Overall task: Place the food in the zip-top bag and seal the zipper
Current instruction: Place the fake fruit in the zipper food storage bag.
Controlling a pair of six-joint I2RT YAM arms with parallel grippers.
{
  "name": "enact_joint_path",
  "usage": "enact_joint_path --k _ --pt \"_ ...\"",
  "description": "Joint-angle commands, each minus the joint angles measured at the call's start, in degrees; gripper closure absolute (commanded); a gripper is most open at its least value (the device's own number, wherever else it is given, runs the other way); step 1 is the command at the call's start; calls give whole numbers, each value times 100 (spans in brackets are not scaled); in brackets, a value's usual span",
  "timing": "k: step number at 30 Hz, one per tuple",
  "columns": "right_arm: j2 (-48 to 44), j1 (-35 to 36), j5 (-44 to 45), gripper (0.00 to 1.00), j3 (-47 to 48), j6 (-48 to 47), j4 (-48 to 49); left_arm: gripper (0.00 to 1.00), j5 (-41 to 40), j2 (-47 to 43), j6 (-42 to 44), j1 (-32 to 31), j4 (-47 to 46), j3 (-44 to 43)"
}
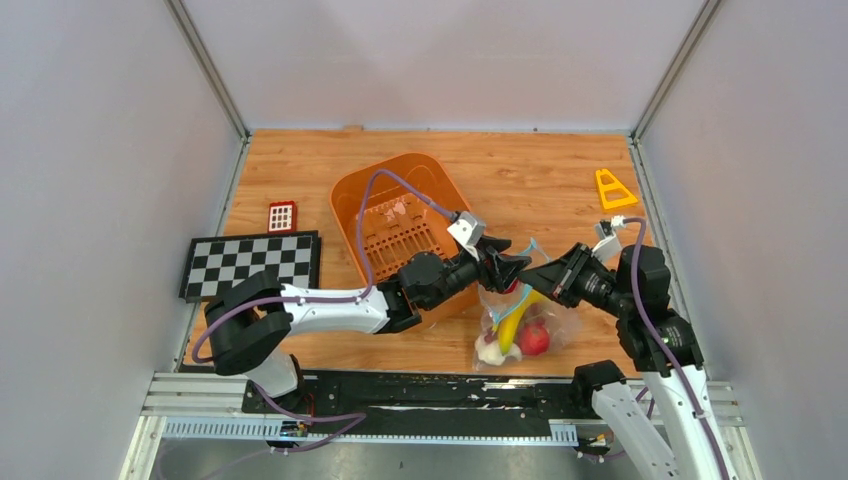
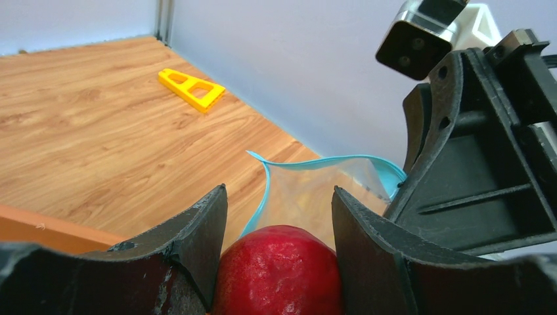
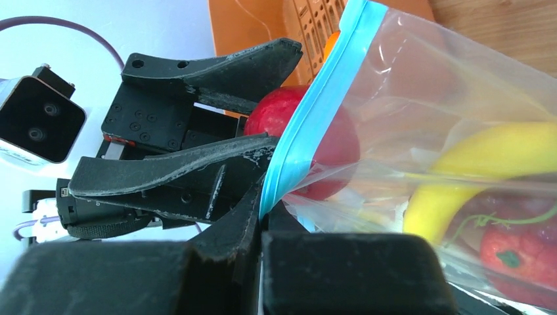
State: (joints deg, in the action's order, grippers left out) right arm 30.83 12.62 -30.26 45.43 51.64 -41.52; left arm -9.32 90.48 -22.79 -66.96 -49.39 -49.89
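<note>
Red round plastic toy fruit [image 2: 279, 272] is grasped between the fingers of the left hand [image 2: 279, 210], at the mouth of the clear flexible zip-top bag [image 3: 433, 85]. Right hand [image 3: 263, 207] is clenched on the teal zipper strip [image 3: 315, 111], holding the mouth up.

Step, as judged: loading food. Next: push the fruit past the strip, then release.

Yellow toy banana [image 3: 479, 154] and a second red fruit [image 3: 519, 252] lie inside. The bag's lower end seems to rest on the wooden worktop [image 1: 560, 180]. Contents of the orange slotted basket [image 1: 347, 210]: cannot tell.

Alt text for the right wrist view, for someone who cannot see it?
The left gripper holds a red fruit at the mouth of a clear bag, whose teal zipper the right gripper pinches. A banana and a tomato lie inside; an orange basket stands behind.
</note>
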Motion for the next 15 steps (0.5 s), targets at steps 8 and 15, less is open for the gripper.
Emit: enact_joint_path --k 8,15 --pt "-330 21 105 100 -301 593 770 41 27 -83 -330 -69 -241 149" --pt "-404 21 362 100 -727 481 887 28 333 -171 -517 -66 13 331"
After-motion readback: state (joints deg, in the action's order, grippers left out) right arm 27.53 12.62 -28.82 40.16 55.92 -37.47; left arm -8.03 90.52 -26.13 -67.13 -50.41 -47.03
